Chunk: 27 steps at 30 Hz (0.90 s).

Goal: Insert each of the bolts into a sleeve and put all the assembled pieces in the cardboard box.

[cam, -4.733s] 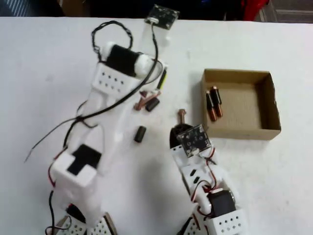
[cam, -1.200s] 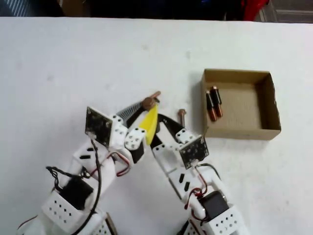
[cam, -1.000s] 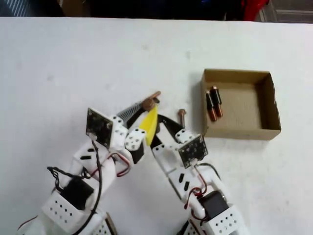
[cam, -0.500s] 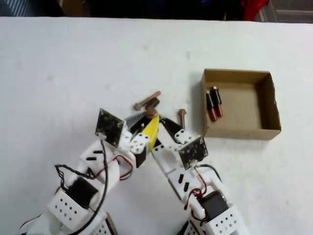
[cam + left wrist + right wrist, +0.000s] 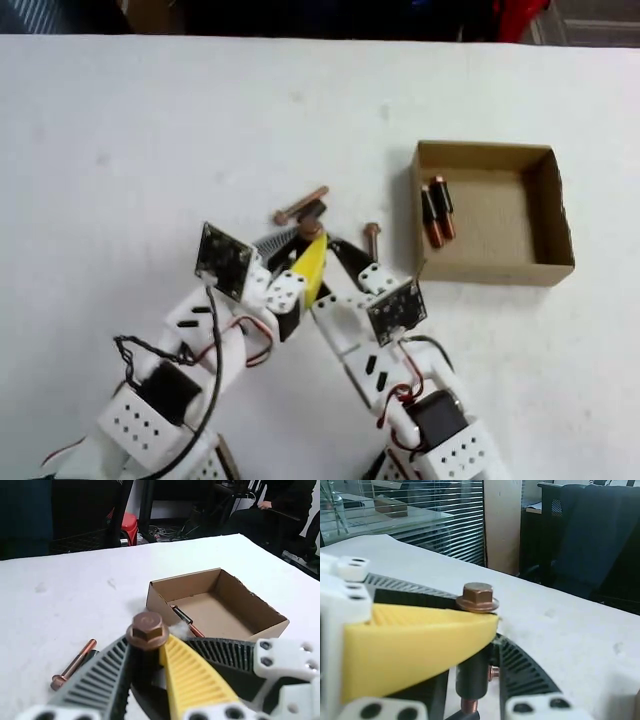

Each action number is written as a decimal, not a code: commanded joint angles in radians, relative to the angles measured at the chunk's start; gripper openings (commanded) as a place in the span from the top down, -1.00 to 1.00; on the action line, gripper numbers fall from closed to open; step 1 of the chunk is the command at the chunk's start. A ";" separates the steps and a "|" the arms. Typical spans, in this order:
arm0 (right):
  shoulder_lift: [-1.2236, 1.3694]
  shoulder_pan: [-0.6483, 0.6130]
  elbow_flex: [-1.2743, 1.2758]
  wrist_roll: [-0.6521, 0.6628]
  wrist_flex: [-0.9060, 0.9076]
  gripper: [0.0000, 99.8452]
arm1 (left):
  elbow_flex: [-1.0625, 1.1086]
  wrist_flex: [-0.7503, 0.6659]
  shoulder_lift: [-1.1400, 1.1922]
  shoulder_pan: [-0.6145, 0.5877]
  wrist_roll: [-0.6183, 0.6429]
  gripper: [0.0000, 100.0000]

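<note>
- L gripper (image 5: 301, 242) pinched the bolt (image 5: 309, 229) just under its hex head, head up, so the shank hung straight down.
- R gripper (image 5: 318, 248) was clamped on the black sleeve (image 5: 472, 674), upright below, giving the shank a fixed bore. Both met near table (image 5: 150, 120) centre.
- Bolt looked seated: head just above sleeve, tip poking out underneath in R wrist view. Judged insertion about done.
- Box (image 5: 495, 272) sat near, at 3 o'clock of the pair, w/ two pieces (image 5: 436, 212) by its 9 o'clock wall.
- Spare bolt (image 5: 300, 205) and spare sleeve (image 5: 314, 211) lay side by side at 12 o'clock. Third bolt (image 5: 371, 238) lay at 3 o'clock, short of the box, prob. kept close for next rounds.
</note>
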 commanded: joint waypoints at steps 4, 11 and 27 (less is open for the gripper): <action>-0.012 0.001 0.009 0.000 0.002 0.97 | -0.011 -0.038 -0.015 -0.074 -0.003 0.95; -0.012 0.001 0.009 0.000 0.002 0.97 | -0.006 -0.031 -0.015 -0.082 0.000 0.68; -0.012 0.001 0.009 0.084 0.002 0.97 | -0.012 -0.037 -0.016 -0.088 -0.002 0.59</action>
